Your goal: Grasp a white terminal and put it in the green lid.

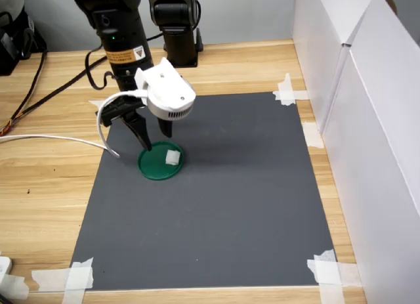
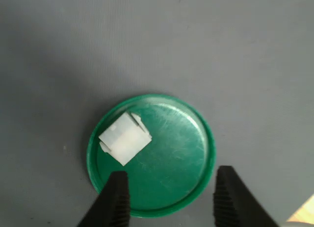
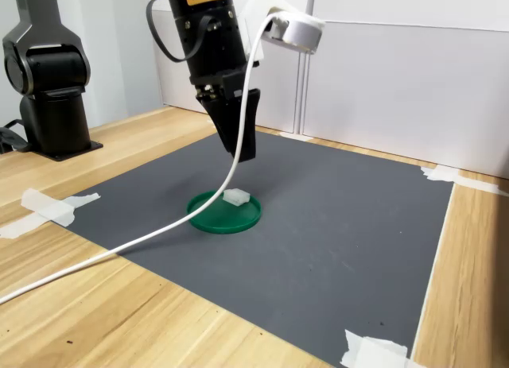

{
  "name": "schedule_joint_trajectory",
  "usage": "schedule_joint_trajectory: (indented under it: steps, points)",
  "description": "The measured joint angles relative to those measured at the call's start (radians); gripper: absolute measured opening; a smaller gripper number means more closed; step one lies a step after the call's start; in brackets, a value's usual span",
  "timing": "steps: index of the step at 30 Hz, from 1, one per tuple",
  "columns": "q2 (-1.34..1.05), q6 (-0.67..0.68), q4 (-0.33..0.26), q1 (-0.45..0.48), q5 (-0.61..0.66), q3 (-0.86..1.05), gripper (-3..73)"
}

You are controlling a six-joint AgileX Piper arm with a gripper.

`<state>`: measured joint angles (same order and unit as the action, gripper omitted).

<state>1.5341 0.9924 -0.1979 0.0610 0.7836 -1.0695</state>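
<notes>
The white terminal [image 1: 172, 157] [image 2: 125, 138] [image 3: 236, 198] lies inside the green lid [image 1: 155, 167] [image 2: 181, 153] [image 3: 219, 218], off-centre and near its rim. The lid rests flat on the dark grey mat. My gripper [image 1: 156, 138] [image 2: 169, 200] [image 3: 242, 151] hangs a little above the lid, open, with nothing between its black fingers [image 2: 114, 200]. In the wrist view both fingertips frame the lid's edge and the terminal sits apart from them.
The grey mat [image 1: 230, 199] is taped to a wooden table at its corners [image 1: 69, 276]. A white cable [image 3: 159, 233] trails from the wrist camera across the table. A second black arm base [image 3: 49, 74] stands behind. White panels [image 1: 367, 120] wall one side.
</notes>
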Motion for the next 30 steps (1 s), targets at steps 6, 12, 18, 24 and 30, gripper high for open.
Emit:
schedule_joint_trajectory:
  steps: [6, 12, 18, 24, 30]
  points:
    - [-0.116, 0.014, -0.045, 0.000, -0.041, 0.050, 17.7]
    - [-0.333, 0.043, -0.114, 0.000, -0.248, 0.229, -0.2]
    - [-0.559, -0.075, -0.159, 0.000, -0.393, 0.370, -1.4]
    - [-0.773, -0.352, -0.183, 0.000, -0.435, 0.459, -1.5]
    - [-0.982, -0.507, -0.185, 0.000, -0.437, 0.533, -1.5]
